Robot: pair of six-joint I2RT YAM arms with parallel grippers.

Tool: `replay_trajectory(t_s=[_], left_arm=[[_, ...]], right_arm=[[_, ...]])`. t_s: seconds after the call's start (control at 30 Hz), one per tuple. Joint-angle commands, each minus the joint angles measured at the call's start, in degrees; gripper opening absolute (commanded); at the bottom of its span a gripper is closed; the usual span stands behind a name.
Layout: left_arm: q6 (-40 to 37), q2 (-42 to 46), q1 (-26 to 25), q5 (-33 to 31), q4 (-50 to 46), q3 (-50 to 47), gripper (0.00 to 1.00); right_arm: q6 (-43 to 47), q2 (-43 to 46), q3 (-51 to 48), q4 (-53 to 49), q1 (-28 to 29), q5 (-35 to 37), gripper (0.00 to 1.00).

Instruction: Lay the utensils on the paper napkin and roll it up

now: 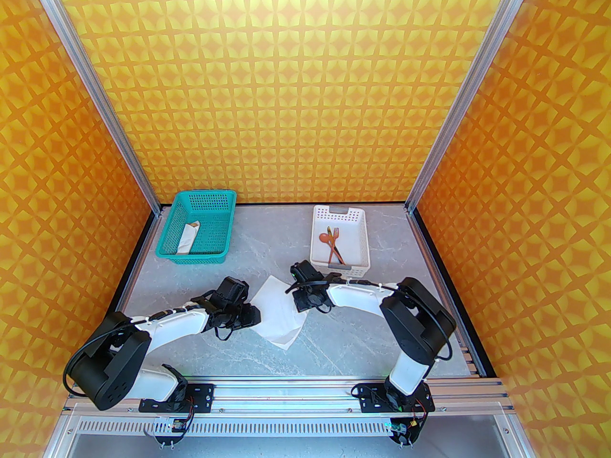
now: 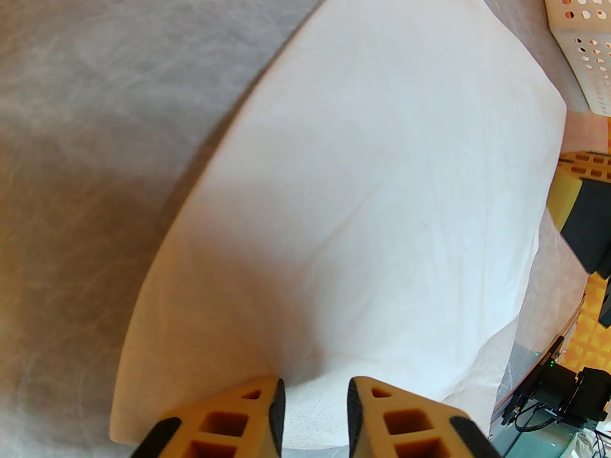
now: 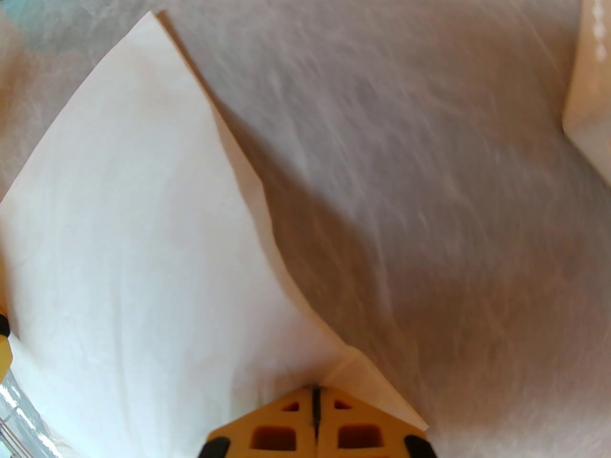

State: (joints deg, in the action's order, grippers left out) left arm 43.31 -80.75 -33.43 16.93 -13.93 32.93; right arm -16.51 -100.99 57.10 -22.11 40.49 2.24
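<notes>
Claws, two on my screen. On the left gripper (image 2: 315, 394) the orange fingers (image 2: 253, 418) stand parted by a narrow gap, not clamped. They sit at the left edge of the sheet, and a dimpled layer of it shows in the gap; I cannot tell whether either pad touches it. On the right gripper (image 3: 315, 391) the fingers (image 3: 281, 422) are pressed together to a thin seam, pinching the right corner of the paper napkin (image 1: 279, 313), where a small crease runs into the tips. Sheets, one: plain white and thin, set as a diamond on the grey marbled table (image 1: 267, 246) between the two claws, faintly wrinkled across the middle, with the pinched side lifted enough to throw a shadow. The utensils lie in the white perforated basket (image 1: 339, 209) at the far right, apart from the sheet. I count one reddish-brown spoon (image 1: 324, 237), one orange fork (image 1: 336, 231) and one dark-handled piece crossing them that I take for the knife (image 1: 342, 255), its blade too small to make out. Baskets, two: the white one, and a teal basket (image 1: 191, 258) at the far left holding one white paper tube (image 1: 188, 239). Arms, two.
</notes>
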Motion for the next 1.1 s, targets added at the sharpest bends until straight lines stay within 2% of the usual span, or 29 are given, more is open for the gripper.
replay_trajectory(t_s=[0.0,0.17,0.33,0.5,0.67,0.9,1.07], left_arm=[[0.6,3.3,-0.2,-3.0,-4.2,0.4,0.32],[0.6,7.4,-0.6,-3.1,-6.7,2.1,0.34],[1.9,8.1,-3.9,1.3,-6.4,3.7,0.28],[5.1,5.3,-10.1,3.9,-2.7,4.3,0.17],[6.6,0.7,-14.6,4.1,0.3,5.7,0.12],[7.2,-4.3,-16.6,4.1,3.5,6.2,0.08],[5.4,-7.2,-17.7,4.1,1.7,7.4,0.06]], right_arm=[[2.1,1.3,1.2,-1.5,0.4,1.5,0.06],[0.9,5.1,0.9,-2.8,0.3,1.7,0.08],[-1.0,11.8,-0.8,-3.7,-1.2,1.3,0.12],[-2.1,17.7,-2.3,-5.1,-5.3,-2.3,0.15],[-3.3,22.0,-4.2,-5.5,-8.8,-5.9,0.16],[-3.9,25.6,-6.0,-6.1,-11.6,-6.9,0.16],[-3.7,26.3,-6.0,-7.0,-12.5,-6.7,0.16]])
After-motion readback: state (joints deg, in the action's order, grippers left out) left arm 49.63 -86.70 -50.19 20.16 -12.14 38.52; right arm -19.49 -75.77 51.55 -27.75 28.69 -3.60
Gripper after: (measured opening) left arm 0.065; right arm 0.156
